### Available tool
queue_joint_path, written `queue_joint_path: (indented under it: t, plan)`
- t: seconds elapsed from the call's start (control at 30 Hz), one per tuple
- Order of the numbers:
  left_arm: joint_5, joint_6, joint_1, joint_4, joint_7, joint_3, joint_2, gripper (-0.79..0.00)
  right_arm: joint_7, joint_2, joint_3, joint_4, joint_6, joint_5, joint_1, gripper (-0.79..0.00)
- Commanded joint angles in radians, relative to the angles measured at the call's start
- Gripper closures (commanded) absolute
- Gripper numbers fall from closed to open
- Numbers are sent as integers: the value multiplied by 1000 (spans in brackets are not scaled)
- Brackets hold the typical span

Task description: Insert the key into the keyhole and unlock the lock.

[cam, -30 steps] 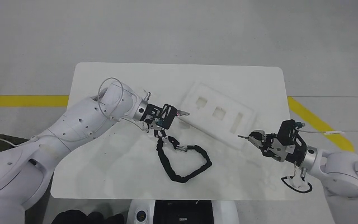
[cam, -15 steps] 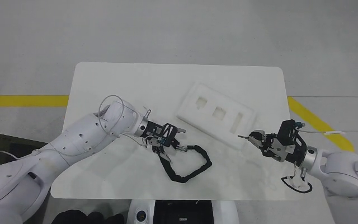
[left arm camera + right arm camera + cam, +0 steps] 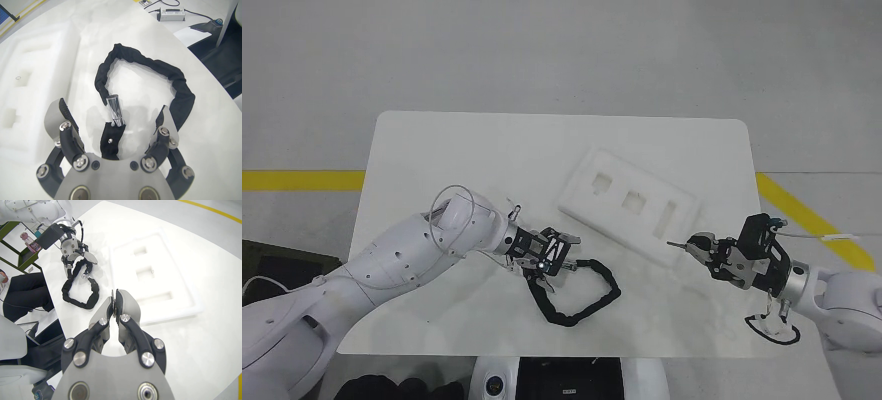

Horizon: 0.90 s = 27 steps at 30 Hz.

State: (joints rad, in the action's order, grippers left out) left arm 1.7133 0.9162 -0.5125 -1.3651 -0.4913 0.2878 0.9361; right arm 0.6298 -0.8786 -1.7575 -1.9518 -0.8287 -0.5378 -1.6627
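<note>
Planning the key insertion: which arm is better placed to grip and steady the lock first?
Left. The left gripper is open and straddles the lock cylinder at one end of the chain. The right gripper is shut on the key, apart from the chain, near the foam tray.

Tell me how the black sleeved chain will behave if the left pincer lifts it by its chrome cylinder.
The chain lies in a slack, kinked loop, so it will probably sag and swing rather than hold its shape. The chrome cylinder looks smooth and round, so it may slip or twist in a grip. Being fabric-covered, the chain likely drags on the table rather than sliding freely.
</note>
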Motion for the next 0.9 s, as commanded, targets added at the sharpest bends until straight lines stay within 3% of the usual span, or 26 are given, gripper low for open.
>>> queue_joint_path:
  t: [0.0,0.27,0.77,0.87]
  plan:
    - [-4,5,-4,10,12,3,7,-785,0,0,0,0,0,0,0,0]
    - [-5,15,-16,35,18,20,20,-754,0,0,0,0,0,0,0,0]
    - [-7,1,-51,54,45,59,34,-397,0,0,0,0,0,0,0,0]
    - [-9,4,-55,52,45,71,35,-366,0,0,0,0,0,0,0,0]
